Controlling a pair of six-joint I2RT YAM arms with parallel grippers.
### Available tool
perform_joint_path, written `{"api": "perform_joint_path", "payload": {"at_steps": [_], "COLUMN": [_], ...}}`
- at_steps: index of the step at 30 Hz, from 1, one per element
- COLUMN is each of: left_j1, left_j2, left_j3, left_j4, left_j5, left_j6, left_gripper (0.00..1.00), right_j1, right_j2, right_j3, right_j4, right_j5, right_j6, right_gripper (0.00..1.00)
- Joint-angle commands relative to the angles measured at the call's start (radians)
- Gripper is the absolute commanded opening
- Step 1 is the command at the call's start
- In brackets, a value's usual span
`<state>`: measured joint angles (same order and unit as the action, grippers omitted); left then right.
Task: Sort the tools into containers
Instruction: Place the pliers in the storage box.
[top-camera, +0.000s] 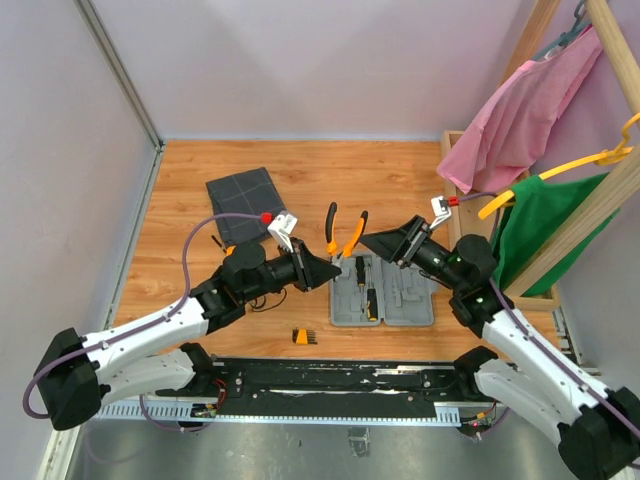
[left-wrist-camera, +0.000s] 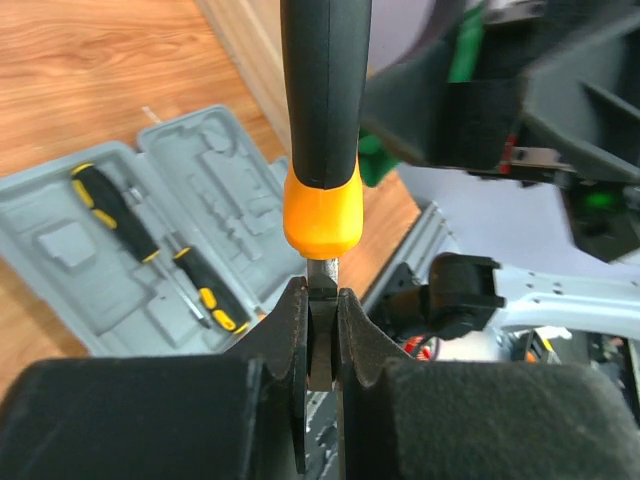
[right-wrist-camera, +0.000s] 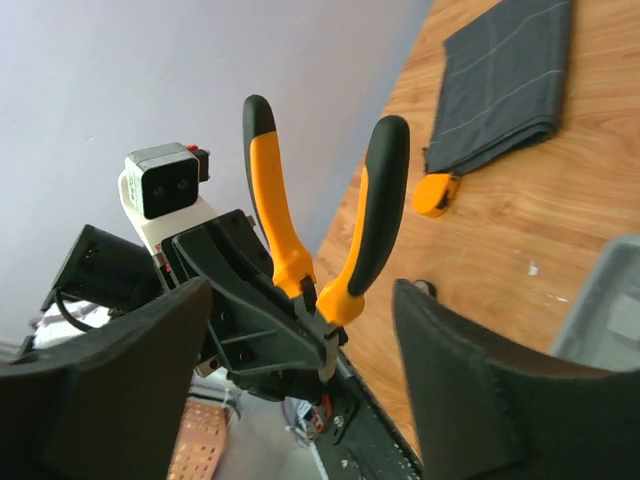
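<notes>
My left hand (top-camera: 330, 270) is clamped on the metal nose of the pliers (top-camera: 345, 235). It holds them off the desk (top-camera: 180, 200) above the far left corner of the open case (top-camera: 400, 312), which lies by the middle of the near edge. The two orange-and-black handles splay apart and point toward the far edge. My right hand (top-camera: 372, 243) hangs just beside them over the case's far side, fingers wide apart and holding nothing.

The grip is thin, only the fingertips on the steel, so I reckon the pliers could pivot if I swing them fast. To do this well I would move slowly and keep the wrist steady. If the right hand is to take them, it should close around one handle low down, near the hinge, before I loosen my left.

Two screwdrivers (left-wrist-camera: 115, 215) already lie in the left half of the case. I would set the pliers into a free moulded recess, lowering them flat until they touch before letting go. I cannot tell which recess fits them.

The pouch (top-camera: 245, 200) sits toward the far edge, left of the middle, well clear of this move.
</notes>
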<state>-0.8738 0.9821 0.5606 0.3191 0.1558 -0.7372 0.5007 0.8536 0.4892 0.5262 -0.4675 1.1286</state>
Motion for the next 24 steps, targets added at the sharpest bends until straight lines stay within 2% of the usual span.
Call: {"api": "perform_joint_path", "payload": {"at_steps": [1,4,5,10,15,24], "left_j1": [-0.009,-0.031,-0.042,-0.095,-0.126,-0.145], "left_j2": [-0.005,0.009,0.014,0.045,0.078,0.094], "left_j3": [0.076,0.113,0.126,0.177,0.199,0.216], "left_j4": [-0.077,-0.147,-0.167,-0.222,-0.213,-0.198], "left_j5": [-0.121,-0.185,-0.210,-0.296,-0.314,-0.328], "left_j6": [0.059,0.086,0.095,0.122,0.120,0.117], "left_gripper": [0.00,0.01,0.01,0.01,0.01,0.01], "right_j1": [-0.008,-0.007,-0.006,0.078,0.220,0.342], "right_j2": [-0.124,-0.149,-0.147,-0.108,-0.055,0.039], "right_j3": [0.082,0.108,0.116,0.185,0.225,0.245], "right_j4": [-0.338,-0.403,-0.413,-0.490,-0.461,-0.455], "right_j5": [0.166,0.204,0.208,0.292,0.404,0.523], "right_j6": [-0.224,-0.269,-0.281,-0.345,-0.362,-0.320], "right_gripper": [0.81,0.98,0.99,0.98,0.99,0.99]}}
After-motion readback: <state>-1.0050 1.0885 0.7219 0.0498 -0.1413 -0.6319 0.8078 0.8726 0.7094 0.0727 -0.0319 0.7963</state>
